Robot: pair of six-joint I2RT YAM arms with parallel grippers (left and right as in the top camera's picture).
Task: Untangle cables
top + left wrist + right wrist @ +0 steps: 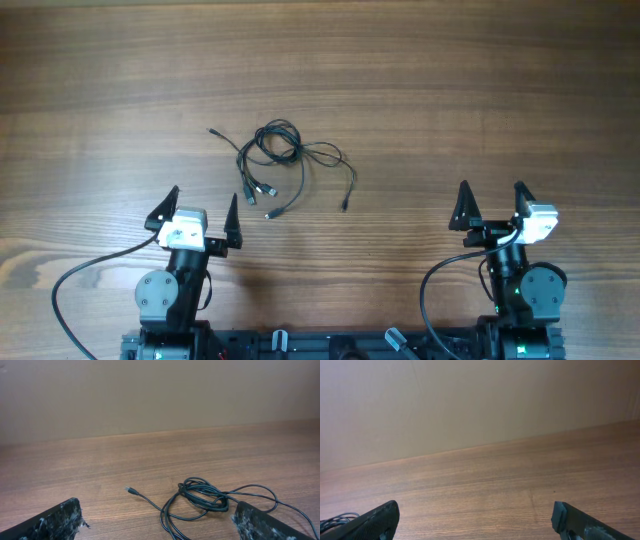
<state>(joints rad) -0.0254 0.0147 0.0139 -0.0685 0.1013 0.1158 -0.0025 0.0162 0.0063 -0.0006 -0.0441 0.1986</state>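
Both grippers stood wide open and empty, with the cables knotted on the table ahead of the left one.

On the wooden table (pixel 400 60) I saw the left gripper (pixel 204 193) with its jaws spread and nothing between them, and the right gripper (pixel 491 185) the same, well apart on the other side. The cables (pixel 283 152) lay in one tangled bunch, beyond the left gripper and a little to its right, touching neither finger, and far to the left of the right gripper. From the left wrist the coil (pixel 202 496) sat just ahead of the right finger (pixel 260 525). From the right wrist only a sliver showed at the lower left edge. One plug (pixel 212 131) trailed out to the bunch's left.
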